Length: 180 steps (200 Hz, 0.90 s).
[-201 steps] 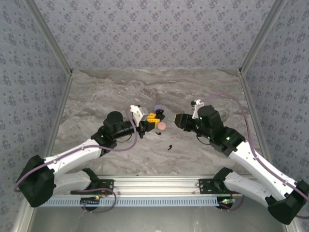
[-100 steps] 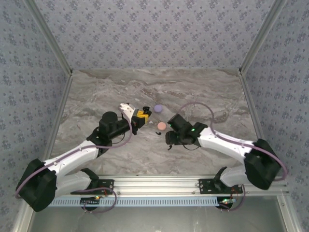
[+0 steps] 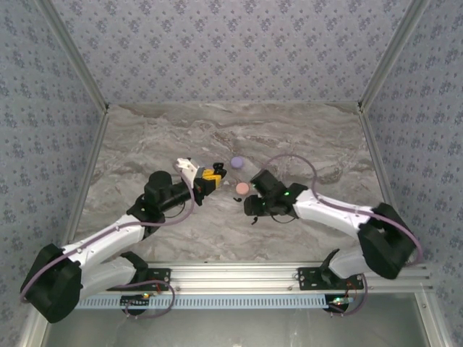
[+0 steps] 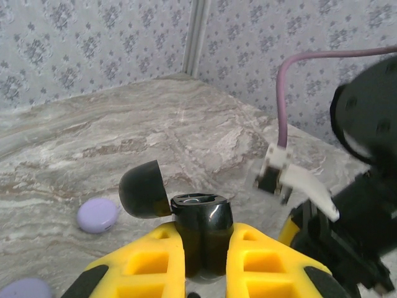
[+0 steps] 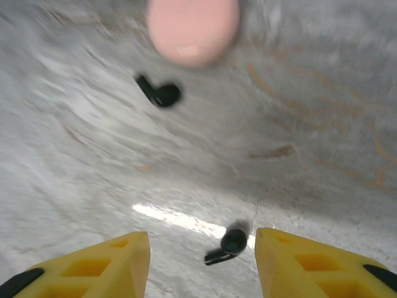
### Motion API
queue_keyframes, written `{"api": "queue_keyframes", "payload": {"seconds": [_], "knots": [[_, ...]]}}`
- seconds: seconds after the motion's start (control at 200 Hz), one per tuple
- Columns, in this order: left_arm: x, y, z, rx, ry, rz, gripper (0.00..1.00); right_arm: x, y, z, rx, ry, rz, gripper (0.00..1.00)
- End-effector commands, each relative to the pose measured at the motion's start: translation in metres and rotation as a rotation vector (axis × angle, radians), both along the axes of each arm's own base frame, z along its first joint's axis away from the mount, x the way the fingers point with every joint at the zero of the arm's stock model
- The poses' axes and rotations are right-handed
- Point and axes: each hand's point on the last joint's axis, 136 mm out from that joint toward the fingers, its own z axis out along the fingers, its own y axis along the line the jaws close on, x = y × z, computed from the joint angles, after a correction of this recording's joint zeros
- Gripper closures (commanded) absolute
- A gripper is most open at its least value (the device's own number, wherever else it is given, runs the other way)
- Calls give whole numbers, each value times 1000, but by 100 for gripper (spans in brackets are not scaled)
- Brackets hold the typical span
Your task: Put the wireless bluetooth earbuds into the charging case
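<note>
My left gripper [image 3: 211, 175] is shut on a black charging case [image 4: 201, 231], which stands upright between the yellow fingers [image 4: 146, 264] with its lid [image 4: 142, 188] flipped open. A black earbud [image 5: 226, 244] lies on the marble between the open fingers of my right gripper [image 5: 201, 261], closer to the right finger and touching neither. In the top view this gripper [image 3: 250, 211] hangs just over that earbud [image 3: 254, 220]. A second black earbud [image 5: 160, 93] lies further off, below a pink round disc [image 5: 193, 28].
The pink disc [image 3: 242, 189] and a lilac disc [image 3: 236, 163] lie between the two grippers. The left wrist view has the lilac disc [image 4: 97, 215], another lilac piece [image 4: 25, 288] and the right arm [image 4: 366, 211] close on the right. Patterned walls enclose the table.
The right arm swung in from the right and lowered its gripper over the near black earbud, its jaws spreading wider. The left gripper drew slightly left with the case.
</note>
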Motion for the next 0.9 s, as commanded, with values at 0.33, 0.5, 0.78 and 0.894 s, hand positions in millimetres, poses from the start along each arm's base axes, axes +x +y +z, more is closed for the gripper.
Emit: {"api": "queue_keyframes", "payload": {"seconds": [0.33, 0.5, 0.78, 0.894], "knots": [[-41, -9, 73, -167, -224, -178, 100, 3, 25, 207, 694, -447, 235, 35], [-49, -12, 87, -194, -264, -203, 100, 1, 23, 209, 583, -451, 209, 34], [-54, -5, 108, -214, -351, -171, 100, 3, -13, 124, 331, -235, -41, 42], [-56, -2, 113, -208, -376, -161, 100, -6, -26, 76, 187, -140, -107, 44]]}}
